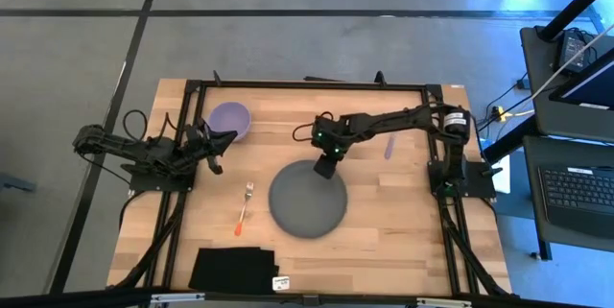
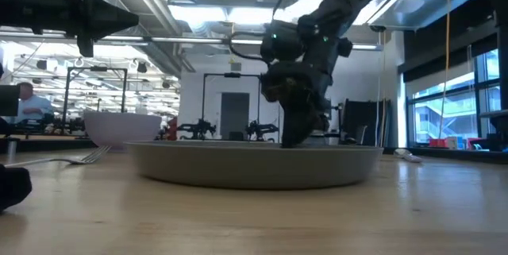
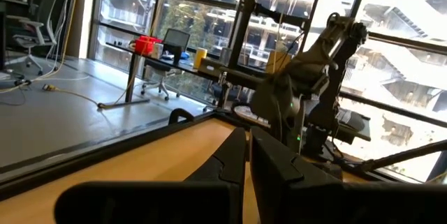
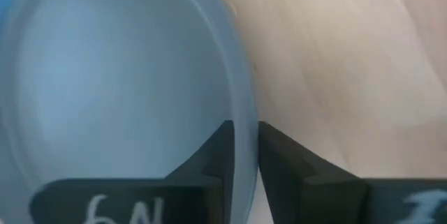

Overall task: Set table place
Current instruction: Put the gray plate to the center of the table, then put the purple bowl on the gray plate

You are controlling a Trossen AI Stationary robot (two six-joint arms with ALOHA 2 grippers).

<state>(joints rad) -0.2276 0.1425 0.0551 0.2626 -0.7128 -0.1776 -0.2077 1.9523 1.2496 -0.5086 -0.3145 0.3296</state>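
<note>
your right gripper (image 1: 324, 168) pinched the plate (image 1: 307, 201) rim at twelve o'clock; left gripper (image 1: 223, 139) idled, fingers closed; bowl (image 1: 229, 120), fork (image 1: 244, 208), spoon (image 1: 389, 147) remained unplaced.

From above we look straight down on the whole table (image 1: 384, 222). At tabletop height we look level across the plate (image 2: 254, 164), which our right wrist camera shows very close.
</note>
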